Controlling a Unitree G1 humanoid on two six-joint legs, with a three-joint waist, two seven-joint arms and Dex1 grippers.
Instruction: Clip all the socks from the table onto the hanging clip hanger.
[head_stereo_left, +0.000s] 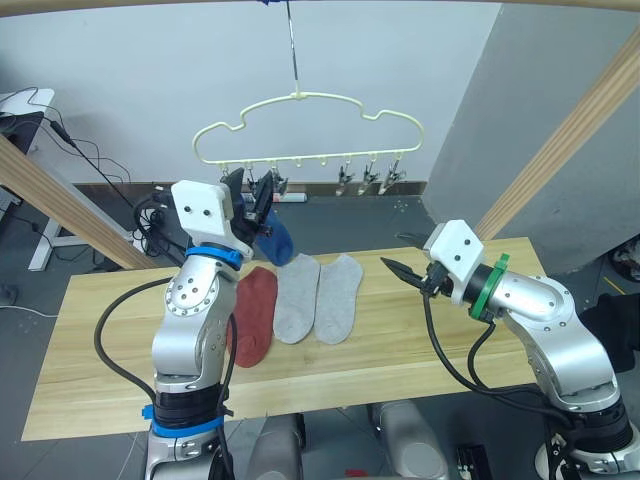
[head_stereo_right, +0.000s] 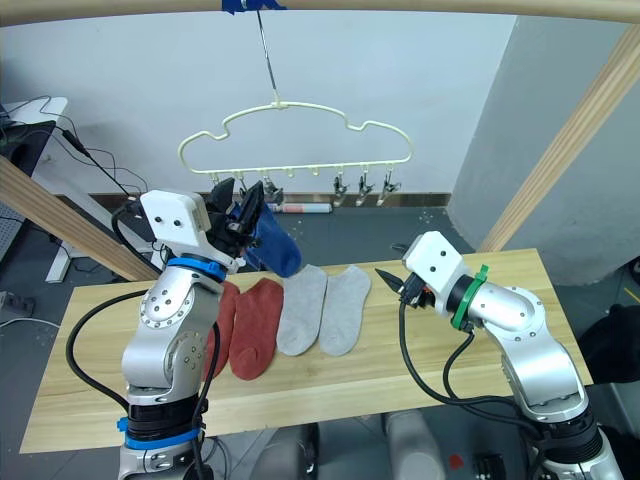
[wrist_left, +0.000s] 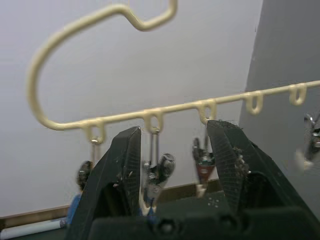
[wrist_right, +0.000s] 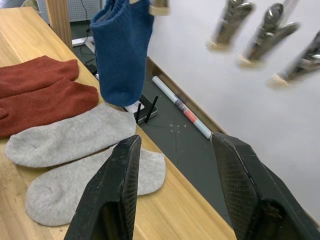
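On the left, the left hand (head_stereo_right: 240, 212) is raised to the clips of the cream wire clip hanger (head_stereo_right: 290, 135), fingers spread, beside a hanging royal blue ankle sock (head_stereo_right: 272, 245). Below, on the pale wooden plank worktop (head_stereo_right: 420, 375), lie two rust-red socks (head_stereo_right: 255, 325) and then two light grey socks (head_stereo_right: 325, 308). Rightmost, the right hand (head_stereo_right: 388, 278) hovers open, holding nothing.
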